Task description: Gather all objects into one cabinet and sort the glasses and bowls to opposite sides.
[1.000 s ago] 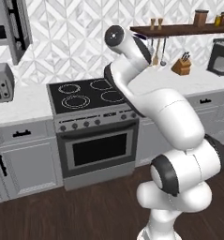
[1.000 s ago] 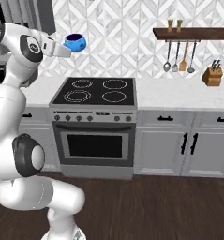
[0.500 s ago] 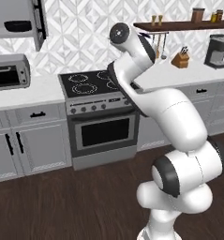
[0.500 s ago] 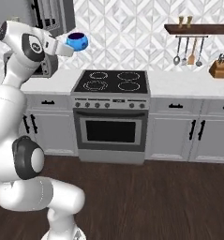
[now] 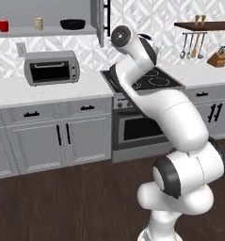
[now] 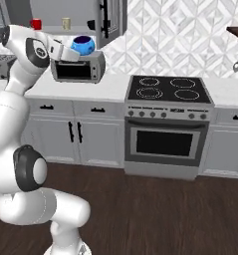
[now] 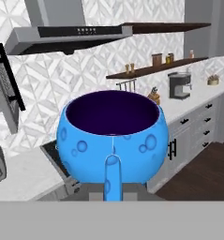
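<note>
My gripper (image 6: pixel 77 49) is shut on the handle of the bright blue bowl (image 6: pixel 83 44) and holds it in the air in front of the toaster oven, below the open grey wall cabinet (image 6: pixel 60 31). In the hand view the bowl (image 7: pixel 112 136) sits upright with its dark inside showing, and hides the fingertips. On the cabinet shelf (image 5: pixel 43 32) stand the red cup (image 5: pixel 2 25) and the beige tumbler (image 5: pixel 38 23), with a black bowl (image 5: pixel 72 23) to their right. The red cup (image 6: pixel 36 23) and tumbler (image 6: pixel 66 23) also show in the right base view.
The cabinet's door (image 5: pixel 99 21) stands open with its black bar handle facing out. A toaster oven (image 5: pixel 52 67) sits on the white counter (image 5: pixel 20 94) under the cabinet. The stove (image 6: pixel 168 89) is to the right, grey base cabinets (image 5: pixel 62 139) below.
The whole scene has slid right in both base views, so the base has driven left. Cabinet and toaster oven have come into view. The bowl stays in the gripper.
</note>
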